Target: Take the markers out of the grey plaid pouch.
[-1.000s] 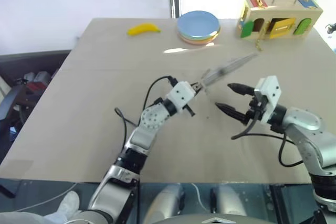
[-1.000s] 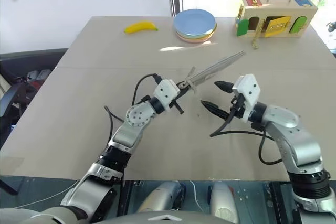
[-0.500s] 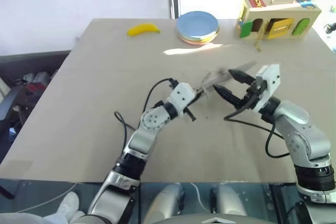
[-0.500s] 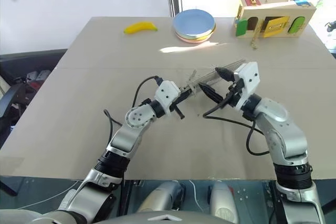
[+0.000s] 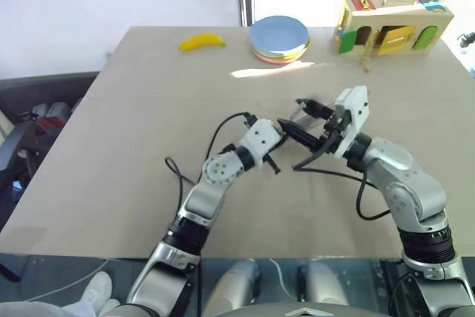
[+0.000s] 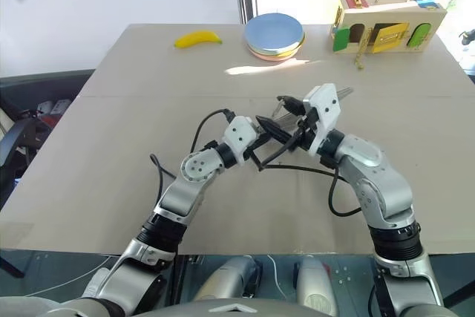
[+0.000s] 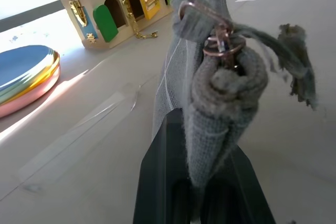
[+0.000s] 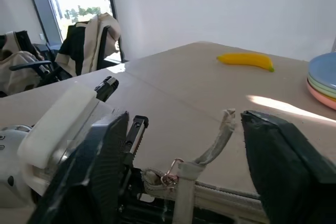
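Observation:
The grey plaid pouch [image 7: 210,93] hangs above the table, and my left gripper [image 5: 276,139] is shut on its zipper end, with the metal pull ring and a frayed fabric strap [image 8: 218,140] sticking out past the black fingers [image 7: 157,182]. My right gripper [image 5: 291,113] has come in from the right. It stands open, one finger on each side of that same end of the pouch, close to my left gripper. Whether its fingers touch the fabric I cannot tell. The rest of the pouch runs away behind my right hand, with its tip [image 6: 341,92] showing. The markers are hidden.
A yellow banana [image 5: 202,41], a stack of coloured plates [image 5: 279,37] and a wooden lock box [image 5: 393,24] with coloured doors sit along the table's far edge. A strip of clear tape [image 7: 79,140] lies on the tabletop. Chairs with a jacket [image 8: 94,38] stand beyond the table.
My right gripper swung left and up from beside the pouch to straddle its zipper end, and its fingers narrowed. My left gripper kept its hold and barely moved.

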Robot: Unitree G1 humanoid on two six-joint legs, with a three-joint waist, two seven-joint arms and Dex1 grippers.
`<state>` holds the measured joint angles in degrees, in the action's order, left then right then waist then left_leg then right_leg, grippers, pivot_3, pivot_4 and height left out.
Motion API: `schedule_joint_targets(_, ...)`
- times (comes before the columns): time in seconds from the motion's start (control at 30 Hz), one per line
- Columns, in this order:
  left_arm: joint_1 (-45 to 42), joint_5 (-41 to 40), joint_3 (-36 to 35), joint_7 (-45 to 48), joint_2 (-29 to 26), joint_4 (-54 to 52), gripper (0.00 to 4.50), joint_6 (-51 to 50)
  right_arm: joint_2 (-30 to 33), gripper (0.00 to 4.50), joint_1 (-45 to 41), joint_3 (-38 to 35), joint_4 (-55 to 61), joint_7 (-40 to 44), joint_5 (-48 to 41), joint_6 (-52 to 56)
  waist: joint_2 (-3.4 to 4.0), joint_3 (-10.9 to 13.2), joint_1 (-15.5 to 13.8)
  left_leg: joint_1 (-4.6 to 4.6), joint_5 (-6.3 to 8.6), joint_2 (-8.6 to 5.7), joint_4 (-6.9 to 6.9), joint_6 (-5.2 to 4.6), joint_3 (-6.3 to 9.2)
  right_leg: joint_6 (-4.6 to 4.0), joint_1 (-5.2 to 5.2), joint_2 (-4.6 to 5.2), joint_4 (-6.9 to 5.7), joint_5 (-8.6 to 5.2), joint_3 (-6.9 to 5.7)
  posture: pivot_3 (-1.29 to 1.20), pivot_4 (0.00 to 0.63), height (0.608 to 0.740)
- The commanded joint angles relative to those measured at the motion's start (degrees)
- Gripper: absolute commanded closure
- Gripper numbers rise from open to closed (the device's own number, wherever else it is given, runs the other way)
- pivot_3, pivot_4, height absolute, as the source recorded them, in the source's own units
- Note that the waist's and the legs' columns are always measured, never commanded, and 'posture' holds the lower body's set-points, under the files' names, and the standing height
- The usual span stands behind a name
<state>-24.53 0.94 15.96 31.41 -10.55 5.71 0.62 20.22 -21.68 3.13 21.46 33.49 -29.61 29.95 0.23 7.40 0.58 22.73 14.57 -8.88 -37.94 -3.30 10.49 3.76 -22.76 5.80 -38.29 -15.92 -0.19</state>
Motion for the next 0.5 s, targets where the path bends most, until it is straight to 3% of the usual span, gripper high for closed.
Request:
schedule_joint_targets(0.03, -0.88, -0.01, -0.34, -0.12, 0.29, -1.61, 4.5, 1.33, -0.49, 2.86, -1.51, -0.44, 1.32, 0.21, -1.25, 0.27, 0.0, 0.0, -0.01, 0.0, 0.0, 0.0, 0.0, 0.0, 0.0, 0.0, 0.0, 0.0, 0.0, 0.0, 0.0, 0.0, 0.15, 0.74)
schedule_joint_targets(0.13, -0.59, 0.01, -0.29, -0.23, 0.37, -2.09, 4.5, 1.28, -0.57, 4.36, -1.33, -0.28, 1.15, 0.25, -1.2, 0.65, 0.0, 0.0, 0.01, 0.0, 0.0, 0.0, 0.0, 0.0, 0.0, 0.0, 0.0, 0.0, 0.0, 0.0, 0.0, 0.0, 0.15, 0.74)
schedule_joint_targets(0.5, 0.53, -2.8, -1.55, 0.26, 0.94, -4.09, 4.5, -1.86, -1.05, 4.44, -0.71, -0.54, 1.59, -0.27, -1.48, 1.52, 0.0, 0.0, 0.03, 0.0, 0.0, 0.0, 0.0, 0.0, 0.0, 0.0, 0.0, 0.0, 0.0, 0.0, 0.0, 0.0, 0.15, 0.74)
